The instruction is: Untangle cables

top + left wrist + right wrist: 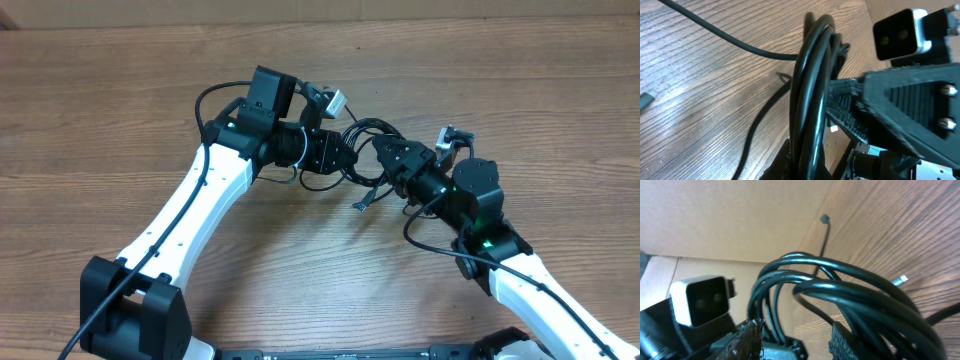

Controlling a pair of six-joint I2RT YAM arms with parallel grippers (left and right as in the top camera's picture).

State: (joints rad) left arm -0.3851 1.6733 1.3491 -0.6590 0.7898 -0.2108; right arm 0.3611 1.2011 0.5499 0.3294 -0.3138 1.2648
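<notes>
Nearest us, just on the robot's side of the cables (pixel 365 135), a loose strand is trailing to a silvery plug end (pixel 362 205) hanging above the tabletop (pixel 120 120). At the bundle itself, we are gripping the coiled loops with the left fingers (pixel 338 155) closed tight, likely anchoring one side. Opposite them, we are straddling the same loops with the right fingers (pixel 747 335), pads partway apart and not visibly clamping, probably to single out a strand. Beyond the bundle, one thin cable end (pixel 825 219) is lying free.
</notes>
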